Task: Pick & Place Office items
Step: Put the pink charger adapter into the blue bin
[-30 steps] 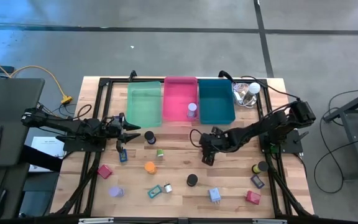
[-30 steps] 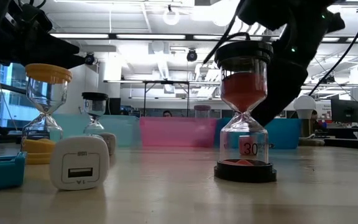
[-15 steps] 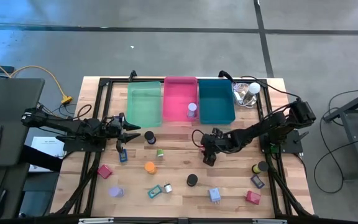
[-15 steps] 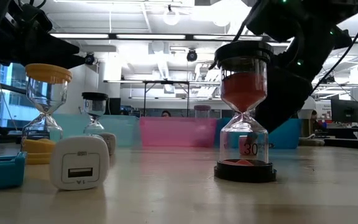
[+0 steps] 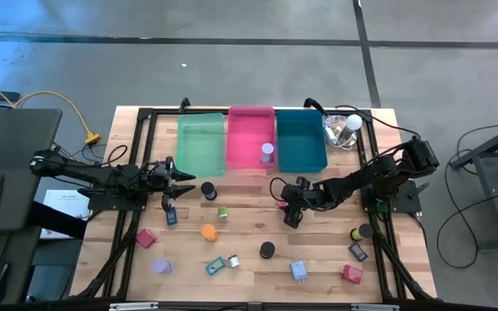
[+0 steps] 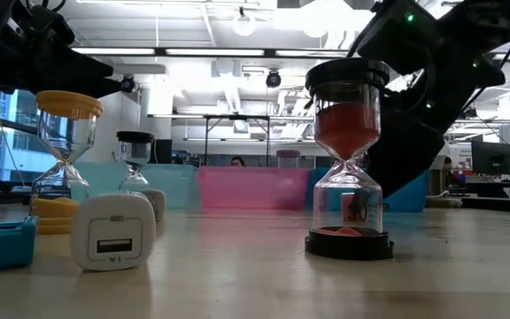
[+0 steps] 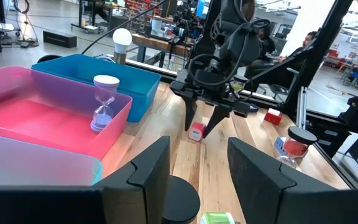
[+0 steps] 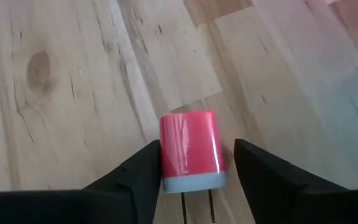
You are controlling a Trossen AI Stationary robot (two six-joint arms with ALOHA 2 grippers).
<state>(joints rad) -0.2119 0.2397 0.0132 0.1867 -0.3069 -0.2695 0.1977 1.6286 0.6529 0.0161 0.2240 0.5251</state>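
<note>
Risk, from above: the right gripper (image 5: 290, 213) hangs mid-surface below the pink tray (image 5: 250, 138), while the left gripper (image 5: 180, 181) waits spread. In the right wrist view, spread fingers (image 8: 135, 180) straddle a red plug adapter (image 8: 190, 151) lying flat, untouched; off-centre closing could nudge it away.

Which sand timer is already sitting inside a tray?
The purple sand timer. It stands alone in the pink tray, while the black, orange and red-sand ones are out on the wooden table.
</note>
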